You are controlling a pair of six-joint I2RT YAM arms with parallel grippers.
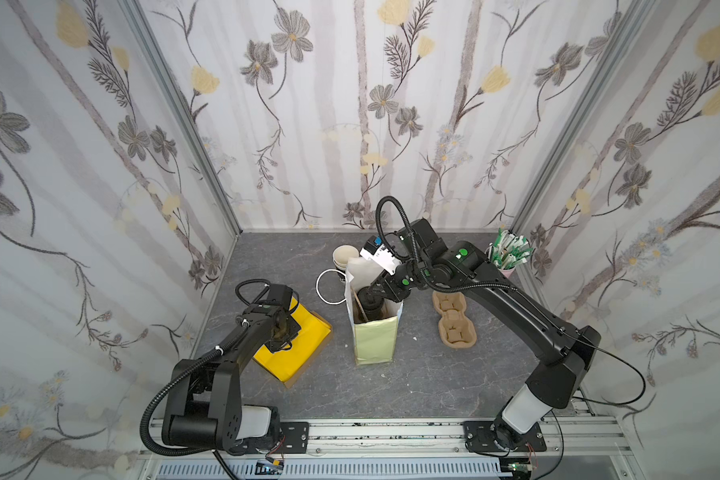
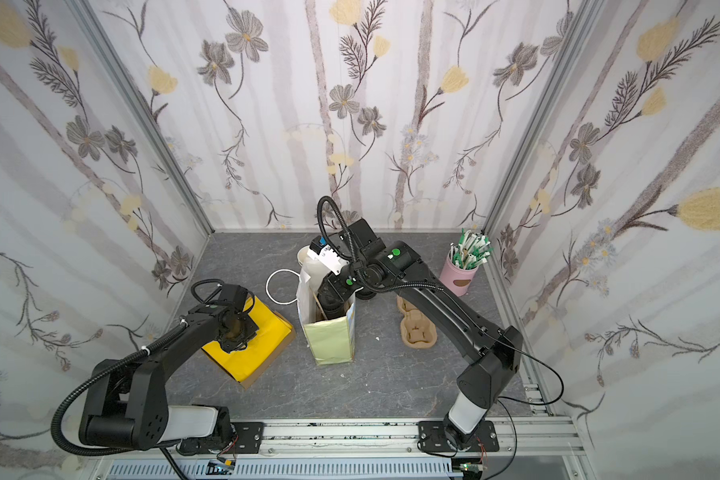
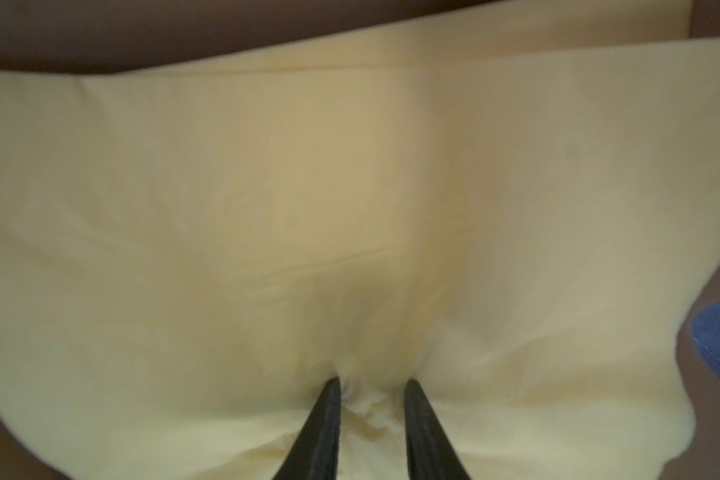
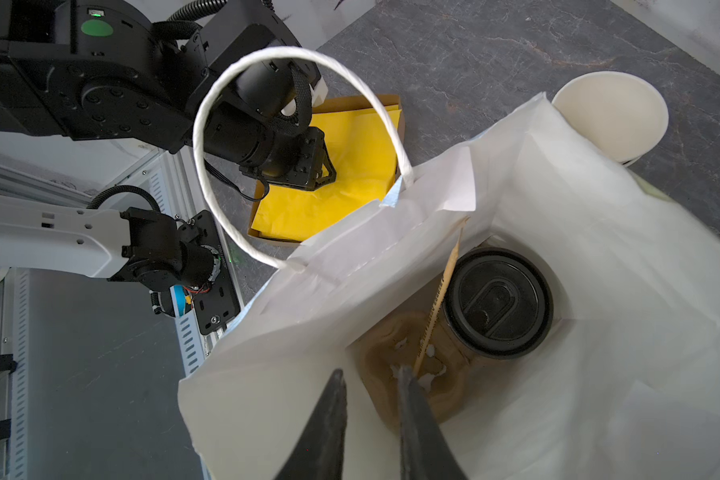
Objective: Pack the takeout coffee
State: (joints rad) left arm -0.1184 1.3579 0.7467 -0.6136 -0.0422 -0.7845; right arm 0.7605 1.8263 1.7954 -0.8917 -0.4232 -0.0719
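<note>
Both top views: a paper bag (image 1: 375, 336) (image 2: 329, 336) stands upright and open-mouthed in the middle of the grey table (image 1: 433, 382). Its white loop handle (image 1: 321, 286) hangs out to one side. Behind the bag stands a stack of lidless cups (image 1: 345, 257). Beside it on the right-arm side lie brown pulp cup carriers (image 1: 454, 320). A pink pot of green-and-white sticks (image 2: 460, 274) stands in the far corner.

The right arm reaches over the bag mouth. From above, the coffee cup (image 1: 368, 301) shows only as a dark shape inside the bag, partly covered by the arm.

Right wrist view: this view looks down into the bag. The cup stands upright at the bottom with its black lid (image 4: 497, 303) on, seated in a brown carrier (image 4: 391, 345). A thin paper-wrapped stick (image 4: 441, 291) leans across just beside the lid. The right gripper (image 4: 371, 374) hangs inside the bag mouth above the carrier. Its jaws stand narrowly apart with nothing between them, clear of the cup.

Left wrist view: the left gripper (image 3: 373, 386) presses down on yellow paper (image 3: 350, 187). Its jaws are narrow, and a small pucker of the sheet is gathered between the tips. The top views hide these tips under the wrist. They do show that the paper (image 1: 304, 345) lines a shallow cardboard box (image 1: 292, 380), well apart from the bag.
</note>
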